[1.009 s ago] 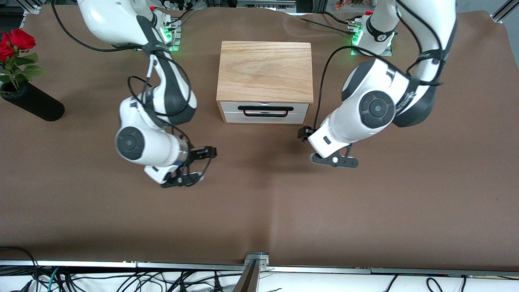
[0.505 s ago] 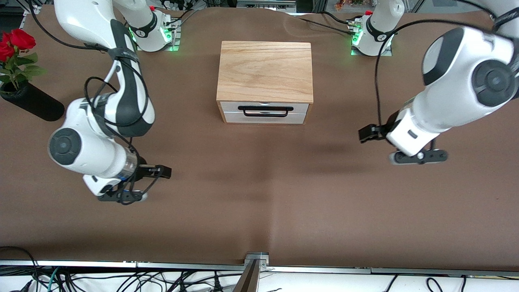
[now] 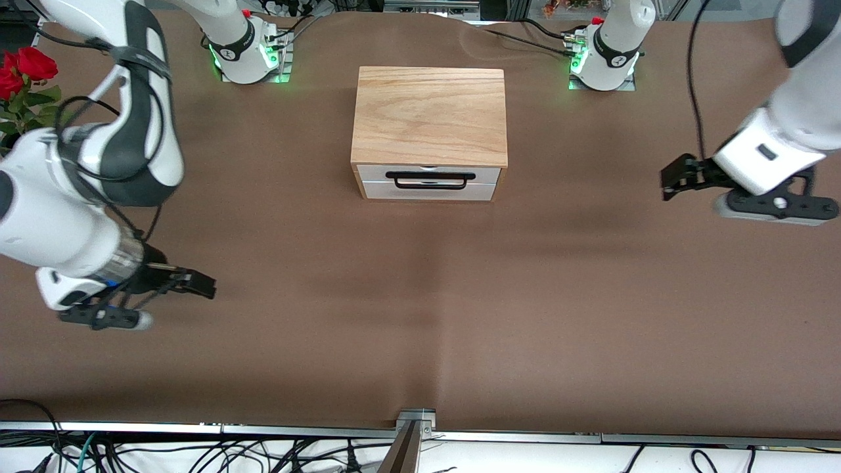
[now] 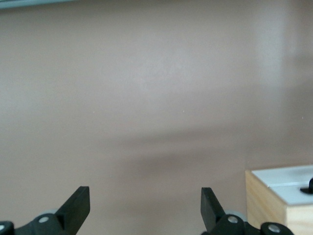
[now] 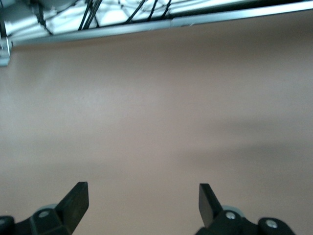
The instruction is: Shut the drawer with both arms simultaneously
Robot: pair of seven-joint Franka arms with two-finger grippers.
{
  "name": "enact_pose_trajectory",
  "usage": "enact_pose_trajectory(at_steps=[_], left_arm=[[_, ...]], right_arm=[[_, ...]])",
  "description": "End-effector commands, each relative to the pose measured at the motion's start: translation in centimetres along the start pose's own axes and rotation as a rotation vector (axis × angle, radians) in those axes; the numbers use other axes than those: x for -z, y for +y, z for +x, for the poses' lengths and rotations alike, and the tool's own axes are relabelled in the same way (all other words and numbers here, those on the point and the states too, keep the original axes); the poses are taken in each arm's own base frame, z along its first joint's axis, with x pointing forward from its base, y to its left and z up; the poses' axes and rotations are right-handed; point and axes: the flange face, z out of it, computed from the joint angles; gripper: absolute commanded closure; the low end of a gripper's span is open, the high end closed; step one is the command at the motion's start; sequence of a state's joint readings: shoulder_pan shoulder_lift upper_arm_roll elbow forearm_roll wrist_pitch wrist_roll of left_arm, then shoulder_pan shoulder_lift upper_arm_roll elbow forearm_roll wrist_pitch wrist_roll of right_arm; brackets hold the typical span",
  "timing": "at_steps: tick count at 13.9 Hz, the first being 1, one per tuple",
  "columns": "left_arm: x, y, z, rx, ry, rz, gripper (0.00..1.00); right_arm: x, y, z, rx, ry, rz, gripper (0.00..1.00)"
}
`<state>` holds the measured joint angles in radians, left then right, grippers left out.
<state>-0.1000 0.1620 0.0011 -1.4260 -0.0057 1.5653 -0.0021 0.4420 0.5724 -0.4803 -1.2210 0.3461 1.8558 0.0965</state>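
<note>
Both arms have swung outward from the middle of the counter since the earlier frames: a second ago the two claws hung just in front of the drawer, and now each is well off toward its own end. The right claw (image 3: 197, 284) is over the brown counter (image 3: 420, 315) toward the right arm's end, lower in the front view than the oak box (image 3: 430, 117). Its wrist view shows the black fingers (image 5: 74, 200) spread wide, with only bare brown surface between them and a metal rail with black cables along the counter's edge. The left claw (image 3: 673, 176) is over the counter toward the left arm's end, about level with the drawer front. Its fingers (image 4: 78, 204) are also spread apart and hold nothing; a corner of the box (image 4: 279, 201) with the white panel shows at the edge of that wrist view.

The drawer (image 3: 430, 183) sits in the oak box, which stands mid-counter between the two arm bases. Its white front panel lies flush with the box's front face, so it reads as pushed in. The thin black wire handle (image 3: 430, 180) runs across the panel, untouched by either claw. The box has kept its place across all three front frames.

Red roses (image 3: 20, 72) in a black vase (image 3: 8, 141) stand at the right arm's end of the counter, partly hidden by the right arm (image 3: 98, 151).
</note>
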Motion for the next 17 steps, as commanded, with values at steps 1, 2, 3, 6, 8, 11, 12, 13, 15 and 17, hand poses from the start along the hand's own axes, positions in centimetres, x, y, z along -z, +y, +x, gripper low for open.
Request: enact_pose_trajectory(at_steps=[1, 2, 3, 6, 8, 11, 12, 13, 15, 17], left_arm=[[-0.8, -1.3, -1.2, -0.013, -0.012, -0.048, 0.00], [-0.7, -1.4, -1.3, -0.013, -0.018, -0.046, 0.00], [-0.7, -0.9, -1.4, -0.021, -0.031, -0.043, 0.00], [-0.5, -0.9, -1.3, -0.031, -0.040, 0.014, 0.00], [-0.7, -1.4, -1.1, -0.026, -0.042, 0.022, 0.00], [-0.6, -1.2, -1.1, -0.029, -0.041, 0.029, 0.00], [-0.5, -1.0, -1.2, -0.030, -0.041, 0.027, 0.00], [-0.5, -0.8, -1.2, -0.032, -0.041, 0.027, 0.00], [-0.4, -0.5, -1.1, -0.038, -0.038, 0.028, 0.00], [-0.4, -0.5, -1.1, -0.046, -0.038, 0.028, 0.00]], right_arm=[[4.5, 2.4, -0.6, -0.021, 0.030, 0.021, 0.00], [5.6, 3.9, -0.5, -0.032, 0.045, -0.001, 0.00], [6.9, 5.5, -0.6, -0.041, 0.060, -0.015, 0.00], [10.4, 7.8, -1.3, -0.025, 0.097, -0.055, 0.00], [11.1, 7.5, -2.1, 0.013, 0.095, -0.114, 0.00], [10.8, 7.9, -2.8, 0.036, 0.068, -0.119, 0.00], [10.8, 7.5, -2.9, 0.067, 0.067, -0.128, 0.00], [11.3, 7.3, -3.1, 0.113, 0.071, -0.144, 0.00], [11.5, 7.2, -4.1, 0.152, 0.051, -0.142, 0.00], [11.3, 6.5, -5.0, 0.181, 0.037, -0.161, 0.00]])
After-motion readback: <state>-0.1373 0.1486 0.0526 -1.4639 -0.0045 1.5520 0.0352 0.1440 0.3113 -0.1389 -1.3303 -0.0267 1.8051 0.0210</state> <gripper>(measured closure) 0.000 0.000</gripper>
